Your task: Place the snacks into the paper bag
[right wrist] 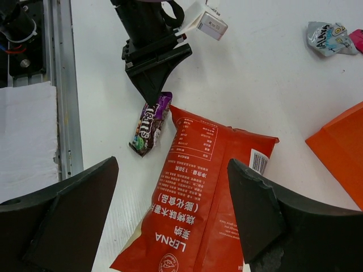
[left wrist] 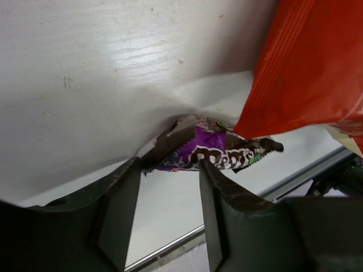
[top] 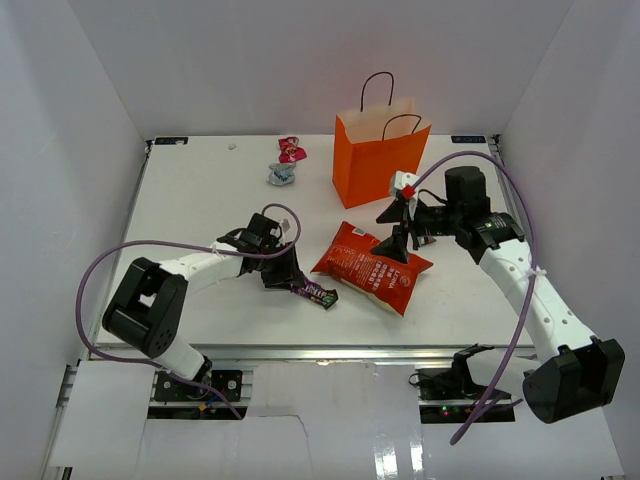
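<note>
The red-orange chip bag (top: pixel 372 266) lies flat mid-table and shows in the lower middle of the right wrist view (right wrist: pixel 198 209). My right gripper (top: pixel 397 230) is open wide and empty, hovering above the bag's far end (right wrist: pixel 173 170). A purple and brown candy packet (top: pixel 318 294) lies just left of the chip bag (left wrist: pixel 306 68). My left gripper (top: pixel 288 280) is open, low on the table, its tips (left wrist: pixel 169 167) at the packet's near edge (left wrist: pixel 212 150). The upright orange paper bag (top: pixel 380 155) stands behind, and its corner shows in the right wrist view (right wrist: pixel 340 147).
A pink candy (top: pixel 291 150) and a silver-blue candy (top: pixel 282 174) lie left of the paper bag; the silver-blue one also shows in the right wrist view (right wrist: pixel 326 38). A metal rail (right wrist: pixel 62 85) runs along the table's front edge. White walls enclose the table.
</note>
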Controlling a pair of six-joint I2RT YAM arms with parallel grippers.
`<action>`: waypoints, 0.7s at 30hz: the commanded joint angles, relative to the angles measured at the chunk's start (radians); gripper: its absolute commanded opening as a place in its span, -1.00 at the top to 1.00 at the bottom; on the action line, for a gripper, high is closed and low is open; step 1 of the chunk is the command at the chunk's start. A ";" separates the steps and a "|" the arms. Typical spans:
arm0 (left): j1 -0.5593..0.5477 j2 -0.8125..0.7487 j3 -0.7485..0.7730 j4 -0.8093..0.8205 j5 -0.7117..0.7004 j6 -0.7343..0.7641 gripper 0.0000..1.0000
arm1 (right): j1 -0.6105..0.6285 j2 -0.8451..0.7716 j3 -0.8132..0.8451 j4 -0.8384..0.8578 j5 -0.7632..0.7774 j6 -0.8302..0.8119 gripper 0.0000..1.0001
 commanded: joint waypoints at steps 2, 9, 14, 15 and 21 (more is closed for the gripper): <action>-0.013 0.008 0.044 -0.022 -0.094 -0.016 -0.05 | -0.009 -0.033 -0.012 0.023 -0.042 0.021 -0.67; -0.020 0.036 0.060 -0.019 -0.099 -0.007 0.19 | -0.009 -0.057 -0.043 0.015 -0.074 0.039 -0.66; -0.024 0.036 0.039 0.030 -0.056 0.010 0.42 | -0.009 -0.056 -0.048 -0.023 -0.136 0.008 -0.65; -0.024 0.031 0.034 0.036 -0.044 0.018 0.46 | -0.009 -0.056 -0.046 -0.031 -0.145 -0.013 -0.65; -0.024 -0.016 -0.012 0.053 -0.025 0.039 0.72 | 0.011 -0.034 -0.037 -0.081 -0.199 -0.074 -0.65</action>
